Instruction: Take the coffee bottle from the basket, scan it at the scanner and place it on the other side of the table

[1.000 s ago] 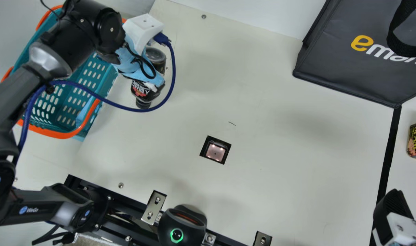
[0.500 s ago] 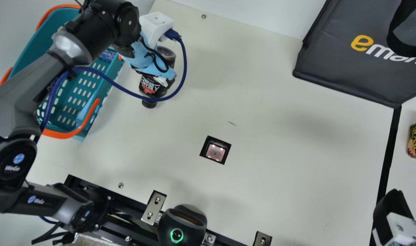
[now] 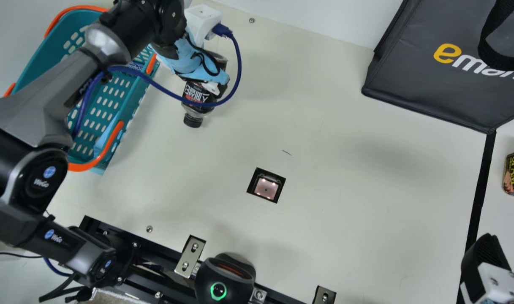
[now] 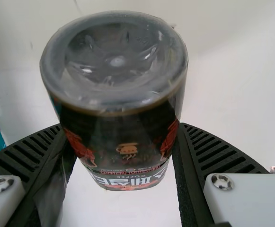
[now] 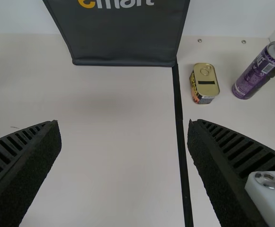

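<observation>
This looks like a mock shop checkout, with basket (image 3: 39, 69) and bag (image 3: 425, 90)

We note a black-and-grey left arm (image 3: 39, 99) with a silver collar (image 3: 107, 44), blue round markings (image 3: 49, 172), blue cable (image 3: 239, 63) and light-blue wrap (image 3: 185, 55); our right hand (image 3: 487, 257) has black ribbed fingers (image 5: 26, 161) and a screwed white housing (image 3: 499, 283).

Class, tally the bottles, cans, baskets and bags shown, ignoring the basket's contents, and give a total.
Bottles: 1 (coffee bottle)
Cans: 2 (squat tin, tall purple can)
Baskets: 1 (teal basket)
Bags: 1 (dark bag)
Total: 5
</observation>
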Robot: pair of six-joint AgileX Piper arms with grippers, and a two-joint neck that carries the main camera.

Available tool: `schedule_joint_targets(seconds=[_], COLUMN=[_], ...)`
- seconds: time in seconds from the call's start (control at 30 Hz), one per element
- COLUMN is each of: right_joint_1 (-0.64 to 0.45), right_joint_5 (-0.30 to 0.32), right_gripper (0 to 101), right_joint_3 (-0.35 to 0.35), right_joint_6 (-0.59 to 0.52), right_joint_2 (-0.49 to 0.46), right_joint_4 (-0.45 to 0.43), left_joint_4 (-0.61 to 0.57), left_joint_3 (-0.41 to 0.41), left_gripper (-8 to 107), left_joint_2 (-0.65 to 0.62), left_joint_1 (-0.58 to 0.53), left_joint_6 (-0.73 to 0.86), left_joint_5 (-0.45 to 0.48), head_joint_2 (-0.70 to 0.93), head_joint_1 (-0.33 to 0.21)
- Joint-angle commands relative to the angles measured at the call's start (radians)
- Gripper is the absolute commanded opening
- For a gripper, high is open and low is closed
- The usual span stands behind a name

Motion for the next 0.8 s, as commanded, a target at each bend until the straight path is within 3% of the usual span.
schedule_joint_targets(seconds=[0.0, 0.53, 0.77], right_joint_1=[0.000, 0.000, 0.000], right_joint_5=[0.000, 0.000, 0.000], right_gripper=[95, 95, 95], right_joint_3=[0.000, 0.000, 0.000], right_joint_6=[0.000, 0.000, 0.000], right_joint_2=[0.000, 0.000, 0.000], right_joint_4=[0.000, 0.000, 0.000], left_joint_4=[0.000, -0.002, -0.013], left_joint_3=[-0.005, -0.006, -0.004], left_gripper=[-8, -8, 15], left_joint_2=[0.012, 0.086, 0.096], left_joint_1=[0.002, 0.010, 0.016], left_joint_6=[-0.007, -0.043, -0.042], left_joint_5=[-0.007, -0.097, -0.118], head_joint_2=[0.002, 0.002, 0.002], head_joint_1=[-0.029, -0.029, -0.029])
